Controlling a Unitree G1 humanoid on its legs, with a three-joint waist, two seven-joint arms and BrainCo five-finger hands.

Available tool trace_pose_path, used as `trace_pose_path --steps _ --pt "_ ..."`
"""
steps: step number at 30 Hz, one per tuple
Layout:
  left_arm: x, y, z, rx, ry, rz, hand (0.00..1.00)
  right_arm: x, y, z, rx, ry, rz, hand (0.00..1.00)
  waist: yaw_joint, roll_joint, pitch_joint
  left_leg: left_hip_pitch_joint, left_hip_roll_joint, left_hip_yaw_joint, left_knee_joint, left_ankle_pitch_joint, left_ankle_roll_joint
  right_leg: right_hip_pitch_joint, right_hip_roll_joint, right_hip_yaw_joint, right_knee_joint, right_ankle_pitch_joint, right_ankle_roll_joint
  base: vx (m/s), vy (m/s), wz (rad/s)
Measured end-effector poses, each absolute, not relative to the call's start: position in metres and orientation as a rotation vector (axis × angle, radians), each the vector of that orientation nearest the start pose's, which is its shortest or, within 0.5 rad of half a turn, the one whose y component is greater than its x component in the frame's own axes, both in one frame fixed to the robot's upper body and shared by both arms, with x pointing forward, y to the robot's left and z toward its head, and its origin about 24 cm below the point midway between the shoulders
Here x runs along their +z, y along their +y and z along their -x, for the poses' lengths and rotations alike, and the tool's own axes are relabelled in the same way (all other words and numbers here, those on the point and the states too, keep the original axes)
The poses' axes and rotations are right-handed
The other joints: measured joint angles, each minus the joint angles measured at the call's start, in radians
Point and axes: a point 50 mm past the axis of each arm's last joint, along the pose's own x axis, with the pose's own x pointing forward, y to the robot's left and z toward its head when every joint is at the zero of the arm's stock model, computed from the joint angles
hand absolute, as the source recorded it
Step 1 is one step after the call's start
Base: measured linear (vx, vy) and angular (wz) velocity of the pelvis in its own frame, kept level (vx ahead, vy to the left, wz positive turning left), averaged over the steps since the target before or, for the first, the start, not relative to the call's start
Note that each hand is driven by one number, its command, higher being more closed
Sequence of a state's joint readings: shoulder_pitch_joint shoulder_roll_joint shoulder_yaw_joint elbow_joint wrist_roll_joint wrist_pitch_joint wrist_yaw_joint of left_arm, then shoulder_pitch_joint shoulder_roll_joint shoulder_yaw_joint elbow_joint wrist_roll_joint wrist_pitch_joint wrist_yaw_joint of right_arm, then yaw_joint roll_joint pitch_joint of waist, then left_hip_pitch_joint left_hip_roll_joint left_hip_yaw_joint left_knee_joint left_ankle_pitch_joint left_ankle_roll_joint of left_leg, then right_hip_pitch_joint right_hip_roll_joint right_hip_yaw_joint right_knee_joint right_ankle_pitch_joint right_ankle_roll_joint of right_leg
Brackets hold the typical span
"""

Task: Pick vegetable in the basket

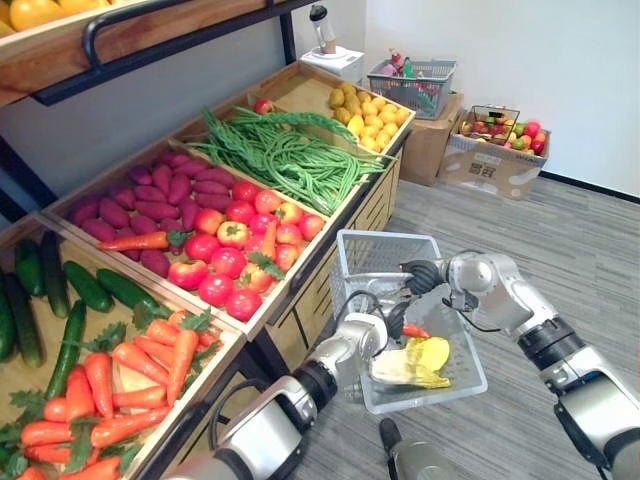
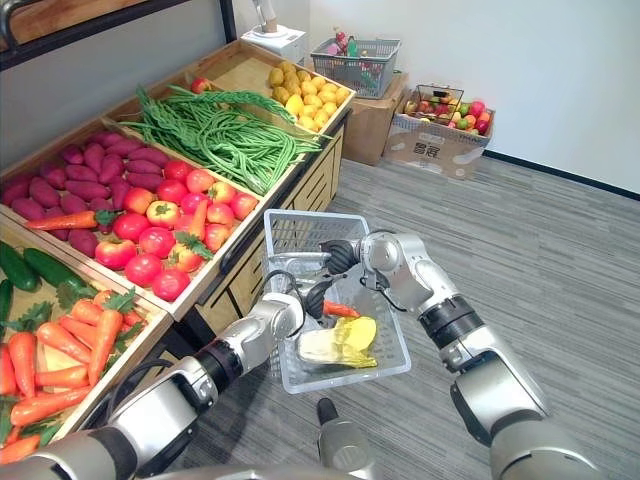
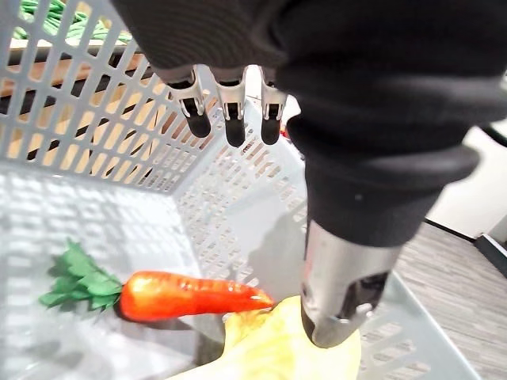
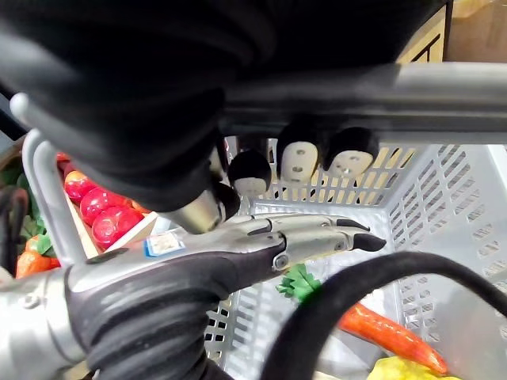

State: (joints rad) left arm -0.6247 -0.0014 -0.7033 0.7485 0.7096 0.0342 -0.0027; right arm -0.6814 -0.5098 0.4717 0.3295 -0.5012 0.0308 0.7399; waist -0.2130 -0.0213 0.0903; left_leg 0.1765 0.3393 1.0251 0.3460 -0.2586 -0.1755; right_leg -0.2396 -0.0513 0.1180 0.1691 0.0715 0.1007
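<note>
Head pair downward; wrists close over basket (image 3: 119, 142)

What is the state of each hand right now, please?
Left hand: open, fingers straight above the carrot in the basket, holding nothing.
Right hand: shut on the handle of the basket.

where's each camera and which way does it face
Left eye view: on the head, looking down at produce stand and basket; both arms show.
Right eye view: beside it, same scene.
Left wrist view: along the open left hand at a carrot in the basket.
Right wrist view: along the right hand, fingers curled round the basket handle.
Both wrist views share the carrot.
</note>
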Motion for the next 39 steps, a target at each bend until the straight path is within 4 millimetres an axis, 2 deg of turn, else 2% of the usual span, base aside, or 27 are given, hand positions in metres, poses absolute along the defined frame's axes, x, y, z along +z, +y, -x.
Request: trace_pose_path --steps 2,6,9,11,13,15,19,24,26,30,33,34,36,37,39 --pt "0.028 -0.011 -0.303 -0.740 -0.165 -1.171 0.00 0.110 -0.132 -0.344 0.864 0.154 1.259 1.00 0.003 -0.001 0.001 -0.002 0.001 -0.006 0.001 0.000 0.000 0.003 -0.002 -0.005 -0.002 0.000 0.000 -0.01 0.018 0.09" --pt "0.050 -0.031 -0.284 -0.847 -0.342 -1.090 0.00 0.109 -0.160 -0.344 0.721 0.180 1.169 1.00 0.026 -0.009 0.009 -0.003 0.004 -0.028 0.001 0.000 0.000 0.023 -0.009 -0.027 -0.012 0.000 0.000 -0.01 0.020 0.15" --pt "0.067 -0.037 -0.272 -0.910 -0.430 -1.009 0.00 0.094 -0.175 -0.340 0.674 0.246 1.124 1.00 0.029 -0.011 0.010 -0.024 0.004 -0.057 0.002 0.001 0.003 0.024 -0.022 -0.056 -0.013 0.000 0.000 -0.02 0.017 0.28" --pt "0.070 -0.031 -0.266 -0.937 -0.438 -0.961 0.00 0.076 -0.186 -0.333 0.661 0.315 1.095 1.00 0.032 -0.011 0.010 -0.034 0.004 -0.080 0.001 0.004 0.007 0.031 -0.029 -0.077 -0.015 0.000 0.000 -0.01 0.012 0.28" --pt "0.073 -0.027 -0.256 -0.961 -0.444 -0.899 0.00 0.058 -0.193 -0.324 0.659 0.377 1.072 1.00 0.045 -0.011 0.010 -0.034 0.001 -0.095 -0.004 0.008 0.010 0.041 -0.034 -0.094 -0.016 0.000 0.000 -0.01 0.014 0.27" --pt "0.080 -0.025 -0.242 -1.000 -0.479 -0.814 0.00 0.037 -0.209 -0.311 0.627 0.465 1.023 1.00 0.064 -0.010 0.009 -0.039 -0.010 -0.129 -0.021 0.017 0.018 0.060 -0.052 -0.130 -0.019 0.000 0.000 -0.02 0.027 0.40" --pt "0.081 -0.012 -0.227 -1.036 -0.498 -0.753 0.00 0.022 -0.232 -0.298 0.523 0.525 0.966 1.00 0.084 -0.011 0.009 -0.054 -0.037 -0.179 -0.050 0.031 0.031 0.081 -0.080 -0.173 -0.031 0.000 0.000 -0.04 0.030 0.40" --pt "0.065 0.015 -0.218 -1.003 -0.406 -0.712 0.00 0.000 -0.266 -0.277 0.368 0.621 0.864 1.00 0.109 -0.015 0.006 -0.057 -0.088 -0.238 -0.136 0.082 0.042 0.107 -0.110 -0.219 -0.050 0.000 0.000 -0.02 0.014 0.34" --pt "0.069 0.030 -0.221 -0.906 -0.395 -0.681 0.00 -0.017 -0.282 -0.262 0.311 0.704 0.814 1.00 0.113 -0.016 0.005 -0.055 -0.114 -0.268 -0.193 0.118 0.045 0.122 -0.120 -0.241 -0.064 0.000 0.000 -0.01 -0.010 0.45" --pt "0.087 0.076 -0.239 -0.582 -0.390 -0.564 0.00 -0.047 -0.308 -0.226 0.181 0.837 0.721 1.00 0.123 -0.014 0.002 -0.049 -0.158 -0.329 -0.315 0.197 0.053 0.144 -0.126 -0.291 -0.089 0.000 0.000 -0.01 -0.023 0.45" --pt "0.099 0.131 -0.249 -0.282 -0.358 -0.459 0.00 -0.069 -0.335 -0.187 0.008 0.959 0.597 1.00 0.140 -0.014 0.000 -0.027 -0.178 -0.383 -0.404 0.257 0.057 0.180 -0.124 -0.333 -0.109 0.000 0.000 -0.01 -0.013 0.49" --pt "0.101 0.140 -0.250 -0.230 -0.357 -0.456 0.00 -0.072 -0.338 -0.179 -0.018 0.979 0.570 1.00 0.142 -0.014 -0.001 -0.027 -0.183 -0.395 -0.416 0.265 0.058 0.185 -0.123 -0.335 -0.113 0.000 0.000 -0.02 0.007 0.59" --pt "0.108 0.179 -0.252 -0.020 -0.348 -0.429 0.00 -0.084 -0.350 -0.149 -0.118 1.050 0.472 1.00 0.161 -0.017 -0.001 -0.032 -0.192 -0.435 -0.446 0.289 0.063 0.201 -0.125 -0.352 -0.131 0.000 0.000 -0.03 0.006 0.50" --pt "0.108 0.187 -0.251 0.021 -0.343 -0.417 0.00 -0.086 -0.352 -0.144 -0.135 1.062 0.453 1.00 0.163 -0.016 -0.001 -0.032 -0.193 -0.445 -0.445 0.293 0.065 0.203 -0.127 -0.360 -0.132 0.000 0.000 -0.01 -0.011 0.40" --pt "0.106 0.216 -0.245 0.170 -0.304 -0.364 0.00 -0.092 -0.357 -0.126 -0.180 1.100 0.407 1.00 0.165 -0.012 -0.003 -0.036 -0.192 -0.475 -0.445 0.300 0.068 0.218 -0.130 -0.389 -0.133 -0.003 -0.004 0.00 -0.015 0.34"
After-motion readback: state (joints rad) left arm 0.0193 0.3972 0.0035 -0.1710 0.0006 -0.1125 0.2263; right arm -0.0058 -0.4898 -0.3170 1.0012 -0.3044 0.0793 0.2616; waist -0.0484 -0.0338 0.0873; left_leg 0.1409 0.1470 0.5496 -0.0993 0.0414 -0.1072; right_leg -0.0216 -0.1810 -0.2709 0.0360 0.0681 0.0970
